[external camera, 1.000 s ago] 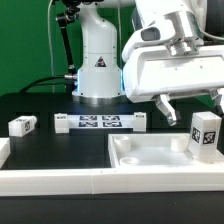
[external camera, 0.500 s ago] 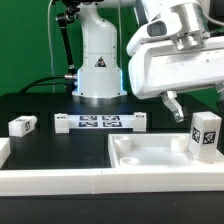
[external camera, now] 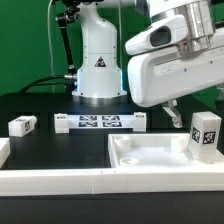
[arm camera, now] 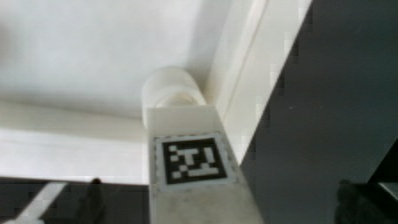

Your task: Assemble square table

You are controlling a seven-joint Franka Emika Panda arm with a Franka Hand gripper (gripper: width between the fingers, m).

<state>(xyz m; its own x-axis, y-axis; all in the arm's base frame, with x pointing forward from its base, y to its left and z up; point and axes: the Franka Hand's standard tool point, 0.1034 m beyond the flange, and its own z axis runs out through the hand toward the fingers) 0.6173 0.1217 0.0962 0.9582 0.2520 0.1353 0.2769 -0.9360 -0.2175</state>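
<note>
The white square tabletop (external camera: 150, 160) lies rim-up at the front of the exterior view's right. One white tagged leg (external camera: 205, 133) stands upright in its near right corner. In the wrist view this leg (arm camera: 192, 150) rises from the tabletop's corner (arm camera: 89, 60). My gripper (external camera: 195, 105) hangs just above the leg. It is open, and in the wrist view the gripper (arm camera: 214, 195) has its dark fingers (arm camera: 54, 200) well apart on either side of the leg, not touching it. A second leg (external camera: 22, 125) lies on the black table at the left.
The marker board (external camera: 100, 123) lies in front of the robot base (external camera: 98, 60). The long white border wall (external camera: 50, 178) runs along the front and up the left edge. Black cables trail behind at the left.
My gripper has shifted slightly to the exterior view's right. The upright leg stays in the tabletop corner, and the other parts have not moved.
</note>
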